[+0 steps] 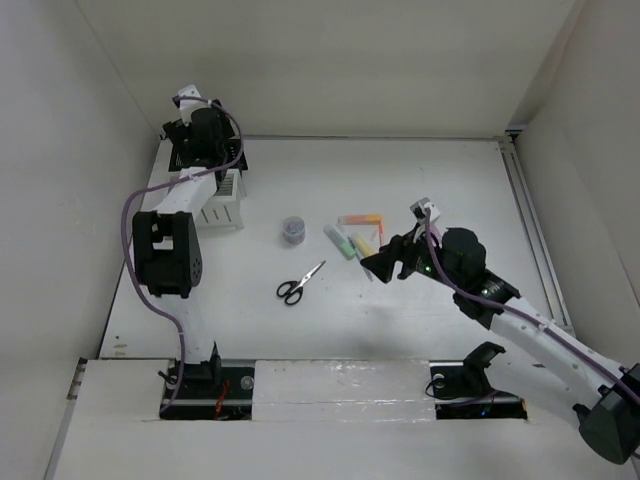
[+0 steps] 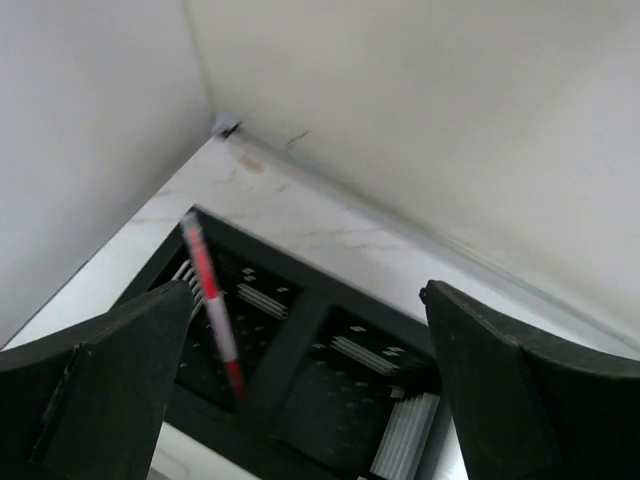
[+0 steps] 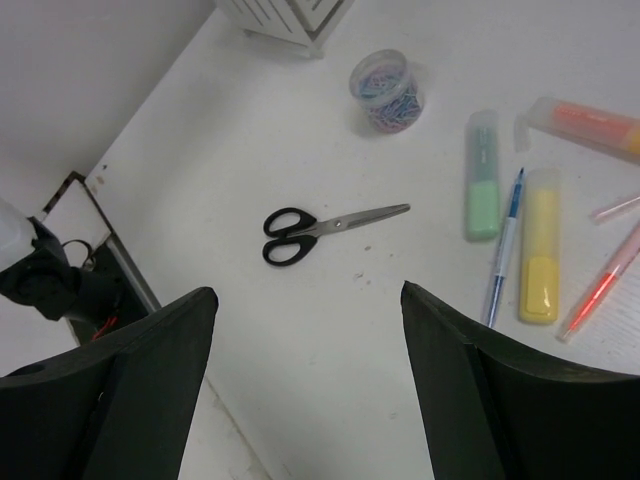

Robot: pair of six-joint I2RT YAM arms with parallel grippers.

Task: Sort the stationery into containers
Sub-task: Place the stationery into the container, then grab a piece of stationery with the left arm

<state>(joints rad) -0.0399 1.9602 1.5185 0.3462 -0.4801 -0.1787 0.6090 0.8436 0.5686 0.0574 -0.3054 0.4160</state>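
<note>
My left gripper (image 2: pixel 308 292) hangs open over the black mesh holder (image 2: pixel 300 345), at the back left of the table under the arm (image 1: pixel 205 135). A thin red-and-white pen (image 2: pixel 212 305), blurred, slants into the holder's left cell, close to my left finger but not gripped. The right gripper (image 3: pixel 307 292) is open above bare table (image 1: pixel 375 262), empty. Ahead of it lie black-handled scissors (image 3: pixel 330 225), a clear tub of clips (image 3: pixel 388 88), green (image 3: pixel 483 175), yellow (image 3: pixel 541 245) and orange (image 3: pixel 585 125) markers, a blue pen (image 3: pixel 503 250) and a pinkish-red pen (image 3: pixel 600 285).
The white slatted organizer (image 1: pixel 225 200) stands just in front of the mesh holder, partly under the left arm. White walls close in the table at the back and on both sides. The scissors (image 1: pixel 300 283) lie mid-table, the markers (image 1: pixel 352 240) to their right.
</note>
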